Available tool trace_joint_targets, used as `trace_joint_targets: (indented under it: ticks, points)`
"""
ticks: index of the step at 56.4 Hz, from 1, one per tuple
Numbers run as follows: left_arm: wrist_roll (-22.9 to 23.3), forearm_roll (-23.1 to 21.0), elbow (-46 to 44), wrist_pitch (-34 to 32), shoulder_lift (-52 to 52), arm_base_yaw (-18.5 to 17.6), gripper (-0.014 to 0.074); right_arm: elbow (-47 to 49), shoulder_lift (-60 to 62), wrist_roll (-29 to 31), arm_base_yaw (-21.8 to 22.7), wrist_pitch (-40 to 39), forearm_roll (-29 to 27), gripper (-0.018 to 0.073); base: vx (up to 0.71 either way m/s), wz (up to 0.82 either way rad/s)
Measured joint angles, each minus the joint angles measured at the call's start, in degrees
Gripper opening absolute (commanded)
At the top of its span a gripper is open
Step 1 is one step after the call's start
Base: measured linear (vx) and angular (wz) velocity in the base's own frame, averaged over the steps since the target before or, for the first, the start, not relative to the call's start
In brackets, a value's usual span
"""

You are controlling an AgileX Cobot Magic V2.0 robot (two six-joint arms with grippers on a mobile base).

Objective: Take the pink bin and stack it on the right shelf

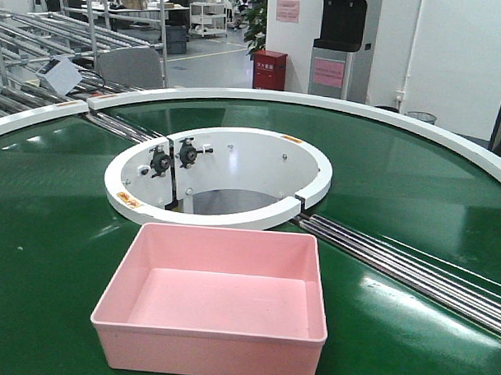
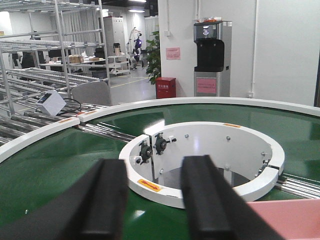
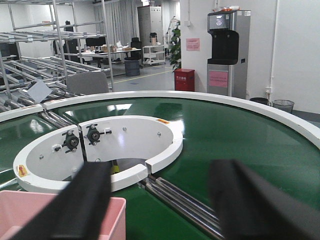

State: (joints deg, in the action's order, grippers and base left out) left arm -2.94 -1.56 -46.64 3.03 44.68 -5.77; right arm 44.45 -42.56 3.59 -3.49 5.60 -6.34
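The pink bin point(image 1: 222, 306) sits upright and empty on the green belt point(image 1: 42, 254).

White walls point(image 1: 453, 55), grey floor point(image 1: 207, 67), metal racks point(image 2: 50, 47)

Factory floor: green conveyor belt point(image 1: 415, 185), roller racks point(image 2: 35, 75).

Left claw point(image 2: 156, 205) and right claw point(image 3: 162, 205) both point forward, fingers parted.
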Motion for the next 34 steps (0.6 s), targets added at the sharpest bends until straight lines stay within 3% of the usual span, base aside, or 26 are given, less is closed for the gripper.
trace_joint_targets:
  ticks: [14,23,34]
  points:
    - [1.1,-0.1,-0.6,1.7,3.5,-0.3,0.0511,1.0,-3.5,-0.6,-2.3,2.1,-1.9,0.0636,0.0,0.0]
    - [1.3,-0.2,-11.3,19.0,12.0,-2.9,0.0511,12.4,-15.1,-0.9,-7.8,18.9,-1.7,0.0601,0.0,0.0]
    - [0.8,-1.7,-31.5,35.3,31.0,-4.9,0.0511,34.3,-36.4,-7.7,-9.1,35.5,-1.1,0.0545,0.0,0.0]
